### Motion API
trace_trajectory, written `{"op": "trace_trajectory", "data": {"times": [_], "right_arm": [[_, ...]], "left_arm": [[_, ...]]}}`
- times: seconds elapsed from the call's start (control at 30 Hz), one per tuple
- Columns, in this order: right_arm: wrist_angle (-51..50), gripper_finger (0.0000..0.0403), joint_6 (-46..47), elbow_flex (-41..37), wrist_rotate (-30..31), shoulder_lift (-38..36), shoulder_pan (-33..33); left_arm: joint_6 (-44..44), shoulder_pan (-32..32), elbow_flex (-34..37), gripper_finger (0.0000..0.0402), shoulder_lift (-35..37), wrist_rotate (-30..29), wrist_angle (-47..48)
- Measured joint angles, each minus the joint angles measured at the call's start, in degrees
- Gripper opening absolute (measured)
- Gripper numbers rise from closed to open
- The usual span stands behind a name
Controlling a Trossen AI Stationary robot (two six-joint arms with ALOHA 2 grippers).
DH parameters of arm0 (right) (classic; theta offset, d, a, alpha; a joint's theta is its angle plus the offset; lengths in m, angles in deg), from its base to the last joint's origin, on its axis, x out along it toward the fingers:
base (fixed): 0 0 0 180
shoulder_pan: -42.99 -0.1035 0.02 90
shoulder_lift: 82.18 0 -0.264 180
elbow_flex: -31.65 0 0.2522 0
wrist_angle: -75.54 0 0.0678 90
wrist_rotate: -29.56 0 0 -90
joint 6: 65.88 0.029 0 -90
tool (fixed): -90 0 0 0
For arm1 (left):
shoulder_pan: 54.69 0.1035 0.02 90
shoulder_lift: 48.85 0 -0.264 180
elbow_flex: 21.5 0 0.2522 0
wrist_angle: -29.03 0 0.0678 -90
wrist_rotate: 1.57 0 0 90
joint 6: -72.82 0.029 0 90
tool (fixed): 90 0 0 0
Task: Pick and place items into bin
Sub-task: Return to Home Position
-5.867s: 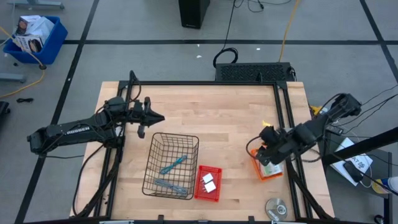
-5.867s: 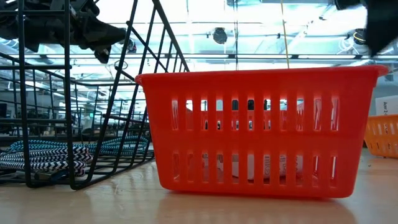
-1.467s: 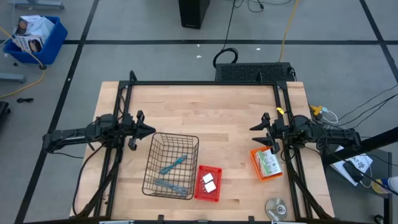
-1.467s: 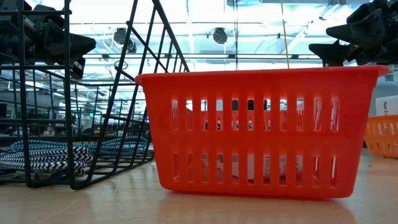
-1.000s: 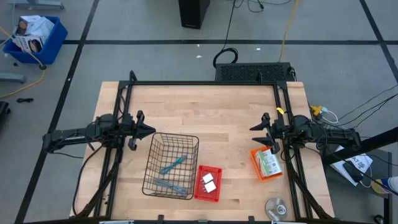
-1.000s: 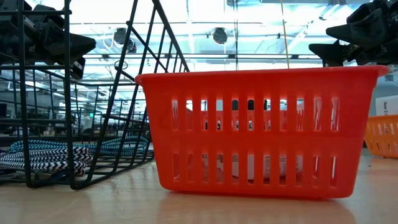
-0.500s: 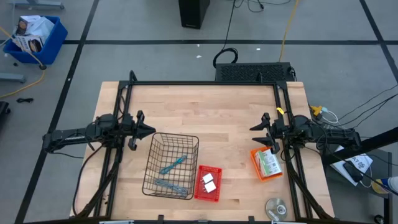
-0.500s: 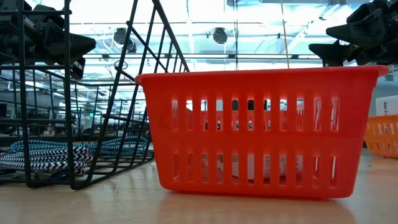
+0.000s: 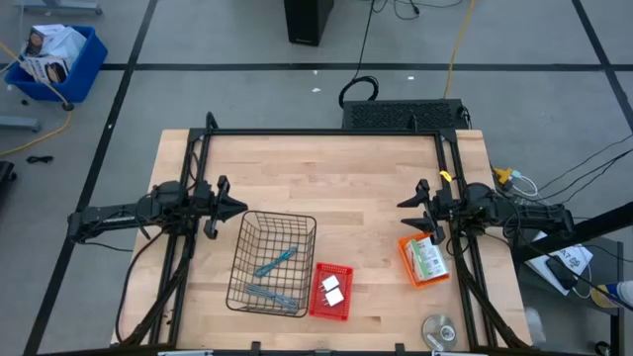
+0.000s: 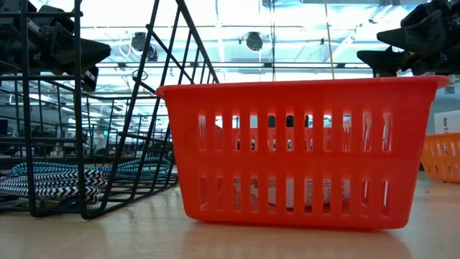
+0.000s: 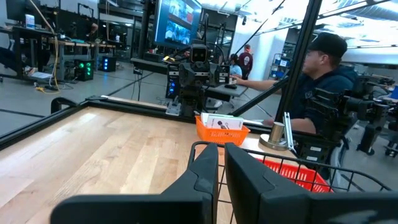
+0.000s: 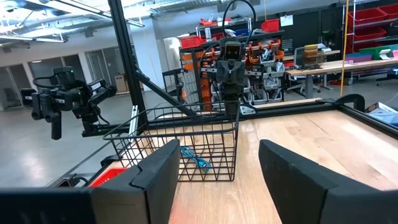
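Two bundled cords, one teal and one black and white, lie on the floor of a black wire basket (image 9: 243, 259). Right of it, a red bin (image 9: 318, 297) holds two small white blocks (image 9: 331, 290). An orange bin (image 9: 409, 265) near the right edge holds white boxes with green print (image 9: 428, 259). My left gripper (image 9: 242, 209) hovers shut above the table's left side, just beyond the basket's far left corner. My right gripper (image 9: 404, 215) hovers open above the right side, just beyond the orange bin, with nothing between its fingers (image 12: 158, 171).
A round silver disc (image 9: 440, 330) lies at the near right corner. A black frame (image 9: 326, 133) runs along the table's far, left and right sides. Bare wood stretches between the two grippers. In the left wrist view a person (image 11: 323, 81) sits beyond the table.
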Motion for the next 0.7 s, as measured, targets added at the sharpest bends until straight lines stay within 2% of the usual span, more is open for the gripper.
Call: {"op": "trace_trajectory", "data": {"times": [0.7], "right_arm": [[0.0,0.0211,0.0,0.0,0.0,0.0,0.0]], "left_arm": [[0.0,0.0,0.0,0.0031,0.0,0.0,0.0]]}}
